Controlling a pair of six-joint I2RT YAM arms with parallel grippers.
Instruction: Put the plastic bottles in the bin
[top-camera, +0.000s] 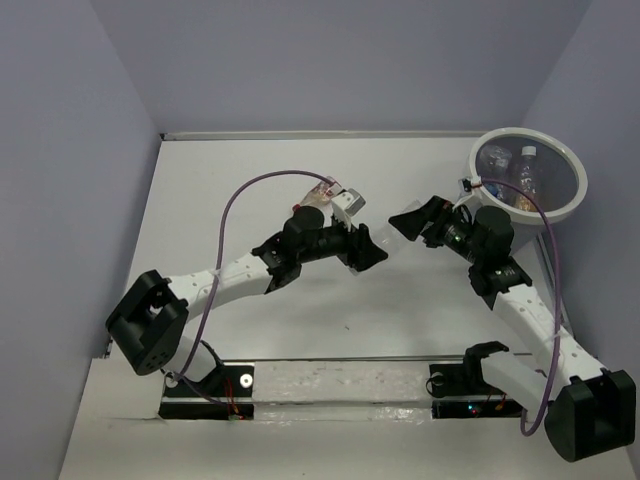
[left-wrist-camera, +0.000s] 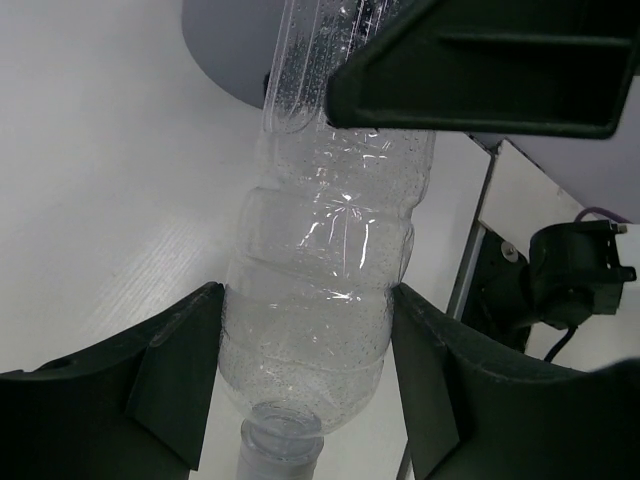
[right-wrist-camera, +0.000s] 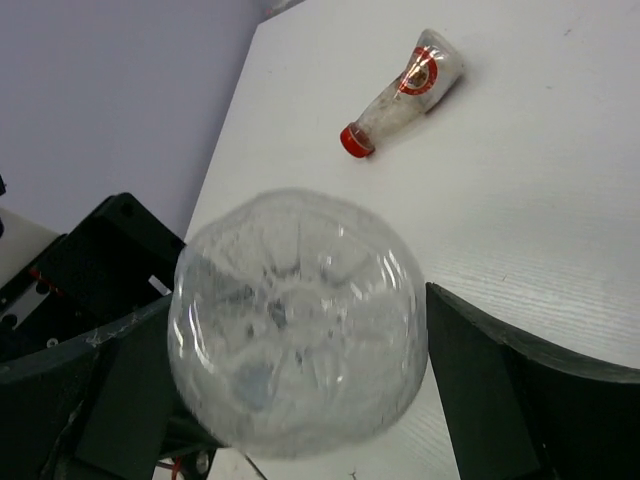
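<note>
My left gripper (top-camera: 372, 250) is shut on a plain clear bottle (left-wrist-camera: 320, 290), its fingers (left-wrist-camera: 170, 370) pressing both sides near the shoulder, with the neck toward the wrist. My right gripper (top-camera: 410, 222) is open around the same bottle's base (right-wrist-camera: 300, 330); a gap shows beside its right finger (right-wrist-camera: 500, 390). The bottle hangs above the table between the two grippers. A tiny red-capped bottle (right-wrist-camera: 400, 95) lies on the table, also in the top view (top-camera: 322, 190). The bin (top-camera: 575, 195) stands at the far right with several bottles (top-camera: 525, 170) inside.
The right arm's finger (left-wrist-camera: 480, 65) crosses the top of the left wrist view. A purple cable (top-camera: 250, 190) arcs over the left arm. The table's back edge (top-camera: 320, 134) meets the wall; side walls close in left and right.
</note>
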